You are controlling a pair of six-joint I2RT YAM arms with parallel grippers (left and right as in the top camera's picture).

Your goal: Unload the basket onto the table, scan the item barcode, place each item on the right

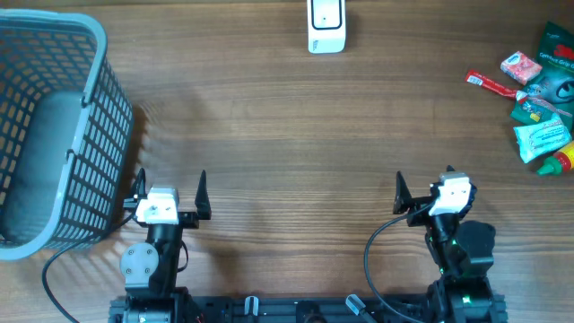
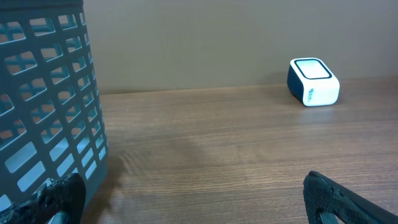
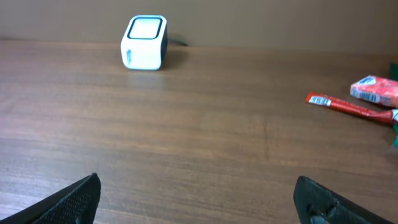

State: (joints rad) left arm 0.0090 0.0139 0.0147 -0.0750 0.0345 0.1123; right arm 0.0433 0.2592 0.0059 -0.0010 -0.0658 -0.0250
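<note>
Basket [image 1: 63,135] hugs 9 o'clock edge; table [image 1: 287,135] middle open. Item pile [image 1: 538,94], perhaps packets, 2 o'clock of right gripper [image 1: 423,187]; it and left gripper [image 1: 170,184] wide, empty.

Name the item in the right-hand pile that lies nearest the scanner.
The long thin red stick pack; it reaches farthest left toward the scanner, past the pink packet.

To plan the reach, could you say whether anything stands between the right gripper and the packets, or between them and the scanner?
Nothing visible does: only bare table lies between the right gripper, the packets at the far right, and the white scanner.
</note>
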